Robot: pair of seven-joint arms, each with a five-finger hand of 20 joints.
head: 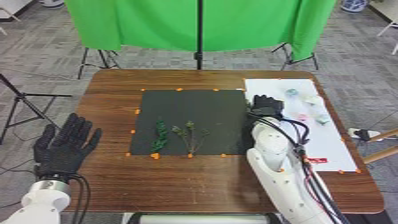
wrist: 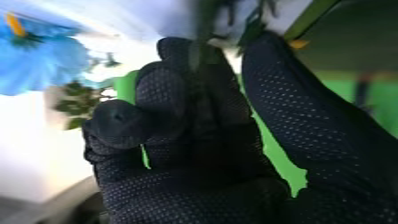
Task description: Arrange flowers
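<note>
fingers [wrist: 162, 91] of right hand [head: 268, 106], closing on green sprig [wrist: 206, 24]. may twist or slip through too loose a pinch.

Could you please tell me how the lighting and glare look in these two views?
Head view: fairly even light, the white sheet bright, the dark mat showing little glare. Right wrist view: a washed-out bright patch beside the blue flower, the right hand dark against it.
</note>
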